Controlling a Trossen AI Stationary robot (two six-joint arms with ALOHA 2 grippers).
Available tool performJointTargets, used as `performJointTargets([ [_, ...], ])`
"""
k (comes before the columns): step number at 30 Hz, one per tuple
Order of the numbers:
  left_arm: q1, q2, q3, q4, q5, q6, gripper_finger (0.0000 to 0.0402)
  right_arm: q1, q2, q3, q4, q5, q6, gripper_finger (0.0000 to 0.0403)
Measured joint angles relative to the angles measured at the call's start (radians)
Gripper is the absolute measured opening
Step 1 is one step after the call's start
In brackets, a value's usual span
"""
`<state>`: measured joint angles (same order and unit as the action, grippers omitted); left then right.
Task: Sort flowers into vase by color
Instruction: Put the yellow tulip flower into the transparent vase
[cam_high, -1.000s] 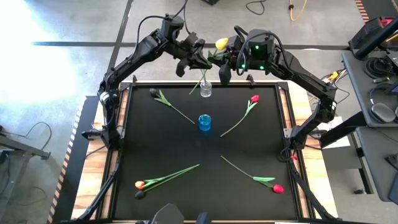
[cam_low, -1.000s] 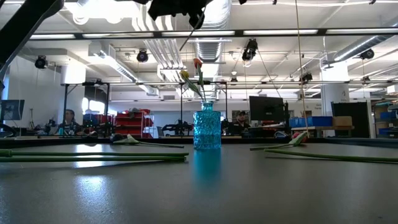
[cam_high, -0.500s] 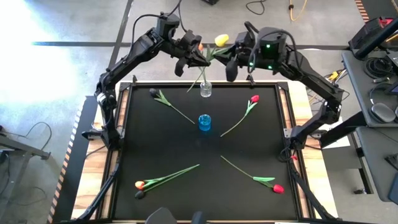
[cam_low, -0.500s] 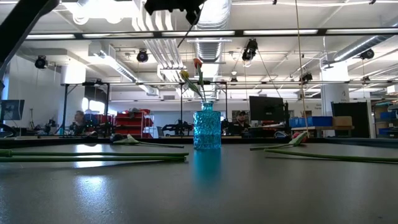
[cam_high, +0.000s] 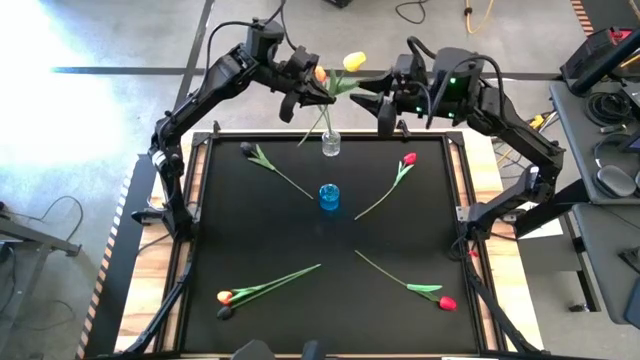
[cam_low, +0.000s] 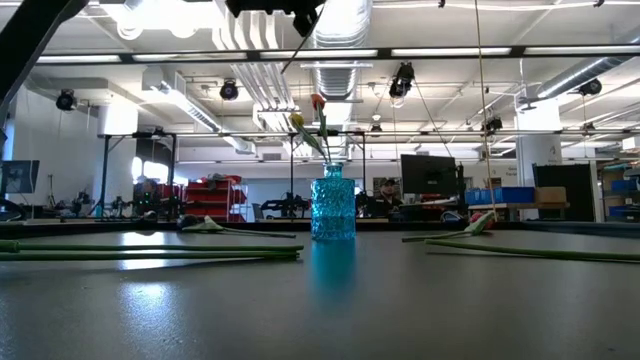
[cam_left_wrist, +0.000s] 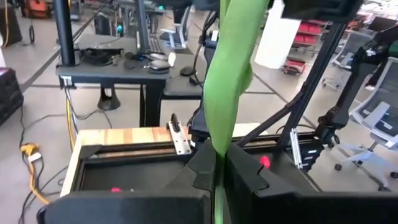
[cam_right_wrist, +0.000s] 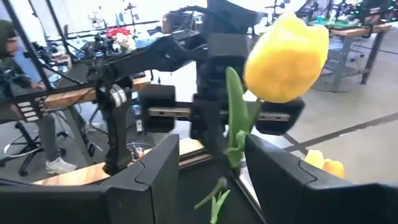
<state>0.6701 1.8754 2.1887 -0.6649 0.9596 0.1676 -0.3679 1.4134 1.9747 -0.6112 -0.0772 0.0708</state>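
My left gripper (cam_high: 318, 92) is high over the table's far edge, shut on a yellow tulip (cam_high: 354, 62). My right gripper (cam_high: 377, 103) hovers to its right, open. In the right wrist view the tulip's head (cam_right_wrist: 286, 56) and stem (cam_right_wrist: 233, 112) stand beyond its spread fingers, untouched. A clear vase (cam_high: 330, 143) with stems in it stands at the mat's far edge. A blue vase (cam_high: 329, 196) stands at the centre. Other tulips lie flat on the mat: red ones (cam_high: 409, 158) (cam_high: 446, 301) and an orange one (cam_high: 225, 297). My left gripper pinches the yellow tulip's green stem and leaf (cam_left_wrist: 219, 155) between its two fingers, some way below the head. The fingers come about level from the table's left and lie across the stem. The tulip is lifted clear, head up, its lower stem (cam_high: 315, 128) slanting down.
A dark-headed stem (cam_high: 262, 158) lies at the mat's far left. In the low view, yellow (cam_low: 297, 120) and red-orange (cam_low: 317, 100) heads rise behind the blue vase (cam_low: 332, 205). The mat's middle left and right are bare. People and desks are in the room behind.
My right gripper has opened, let go of the yellow tulip's stem and drawn back toward the table's right edge, rising a little. The tulip stays upright in my left gripper, which has hardly moved.
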Motion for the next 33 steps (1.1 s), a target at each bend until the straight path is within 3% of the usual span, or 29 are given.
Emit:
performJointTargets([
  [5,0.001,-0.025,-0.002,-0.11,-0.061,0.067,0.0,0.028,-0.005,0.0,0.001,0.0,-0.001,0.0171],
  [12,0.014,-0.118,-0.008,-0.136,-0.069,0.082,0.0,0.037,-0.021,0.0,0.003,0.0,-0.001,0.0171],
  [18,0.015,-0.255,-0.104,-0.143,-0.155,0.08,0.0,0.037,-0.032,0.0,-0.022,0.0,0.0,0.0168],
  [24,0.015,-0.466,-0.38,-0.03,-0.244,-0.004,0.0,0.037,-0.03,0.0,-0.028,0.0,-0.003,0.0162],
  [33,0.014,-0.791,-0.922,0.505,-0.409,-0.2,0.0,0.037,-0.004,0.0,-0.028,0.0,-0.003,0.0162],
])
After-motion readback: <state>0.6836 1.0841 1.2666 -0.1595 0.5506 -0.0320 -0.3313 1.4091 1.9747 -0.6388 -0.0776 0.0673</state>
